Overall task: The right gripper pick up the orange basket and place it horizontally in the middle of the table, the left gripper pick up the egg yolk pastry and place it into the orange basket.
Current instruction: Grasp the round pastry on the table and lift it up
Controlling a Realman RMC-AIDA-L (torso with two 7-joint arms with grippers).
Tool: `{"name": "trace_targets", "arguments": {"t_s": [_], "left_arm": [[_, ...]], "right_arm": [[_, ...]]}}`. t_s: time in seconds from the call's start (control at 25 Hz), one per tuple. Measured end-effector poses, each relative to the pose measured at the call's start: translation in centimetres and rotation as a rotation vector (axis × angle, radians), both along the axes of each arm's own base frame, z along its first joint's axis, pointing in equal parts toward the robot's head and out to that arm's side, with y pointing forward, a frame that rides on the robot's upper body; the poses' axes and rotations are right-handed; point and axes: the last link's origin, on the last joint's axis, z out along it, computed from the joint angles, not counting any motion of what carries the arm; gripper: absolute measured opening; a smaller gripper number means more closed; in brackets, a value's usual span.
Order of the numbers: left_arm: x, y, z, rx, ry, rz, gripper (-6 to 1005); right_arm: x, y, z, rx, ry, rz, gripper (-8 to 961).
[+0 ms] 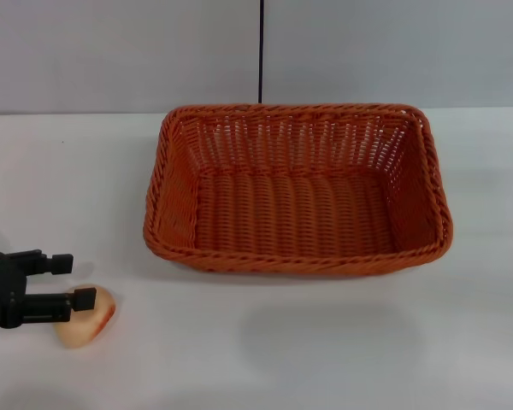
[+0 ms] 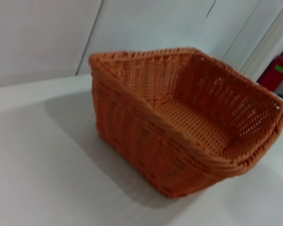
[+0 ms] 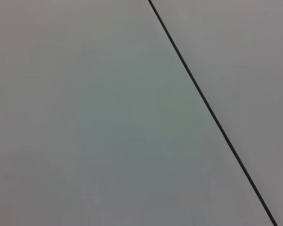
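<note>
The orange basket (image 1: 297, 190) sits flat on the white table (image 1: 342, 342), long side across, about in the middle and a bit toward the back wall. It's open side up w/ nothing inside. The left gripper (image 1: 61, 282) is low at the near left edge of the table, well apart from the basket. Its two black fingers (image 1: 51, 263) point toward the right and are spread apart, so it's open. The egg yolk pastry (image 1: 92, 318) lies on the table right at the gripper; the nearer finger sits over its top edge, the other finger is off to the far side, not touching it. Can't tell if the nearer finger really touches the pastry. The pastry is pale tan w/ a red-orange edge on its right side. The left wrist view shows the basket (image 2: 179, 122) from one corner, standing on the table (image 2: 37, 179), w/ a red thing (image 2: 277, 71) far off behind it. The right gripper isn't seen in any view; the right wrist view shows only a plain grey wall w/ a thin black line (image 3: 212, 113) across it.
</note>
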Motion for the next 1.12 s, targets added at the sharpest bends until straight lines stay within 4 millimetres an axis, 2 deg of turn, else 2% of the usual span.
{"name": "trace_targets", "arguments": {"t_s": [0.6, 1.12], "left_arm": [[-1.1, 0.2, -1.3, -0.012, 0.052, 0.049, 841], [-1.3, -0.1, -1.9, -0.035, 0.058, 0.049, 841]], "right_arm": [[0.1, -0.1, 0.0, 0.004, 0.005, -0.006, 390], [0.1, -0.1, 0.1, 0.006, 0.005, -0.004, 390]]}}
